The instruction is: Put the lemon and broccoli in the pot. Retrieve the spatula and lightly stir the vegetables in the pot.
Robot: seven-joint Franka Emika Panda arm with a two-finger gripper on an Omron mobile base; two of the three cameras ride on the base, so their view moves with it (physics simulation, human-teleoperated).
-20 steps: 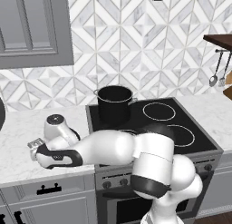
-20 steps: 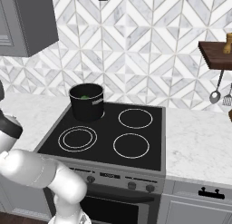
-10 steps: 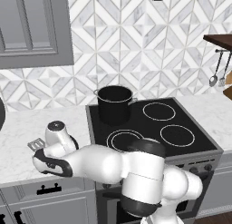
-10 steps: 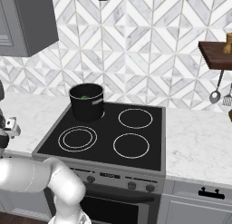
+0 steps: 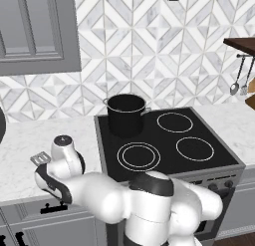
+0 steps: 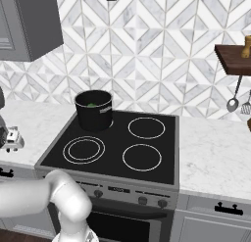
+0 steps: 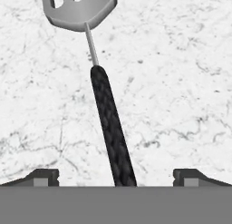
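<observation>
The spatula (image 7: 79, 7) lies flat on the white marble counter; its slotted grey blade is at the top of the hand view. Its black handle (image 7: 111, 123) runs down between my two fingertips. My gripper (image 7: 116, 178) is open and straddles the handle's end, with a wide gap on each side. In the left base view the blade (image 5: 40, 159) pokes out left of my wrist (image 5: 64, 155), on the counter left of the stove. The black pot (image 5: 125, 113) stands on the back left burner, with the green broccoli (image 6: 91, 105) inside the pot (image 6: 94, 116). The lemon is hidden.
The black stovetop (image 5: 199, 140) lies right of my arm, with three bare burners. Metal ladle-like utensils (image 6: 234, 101) hang under a wooden shelf (image 6: 233, 55) at the far right. A grey wall cabinet (image 5: 35, 31) hangs above the counter (image 5: 20, 140).
My arm has folded and its elbow has swung closer to the camera while the hand stays over the spatula. The spatula has not moved and the jaws stay open.
</observation>
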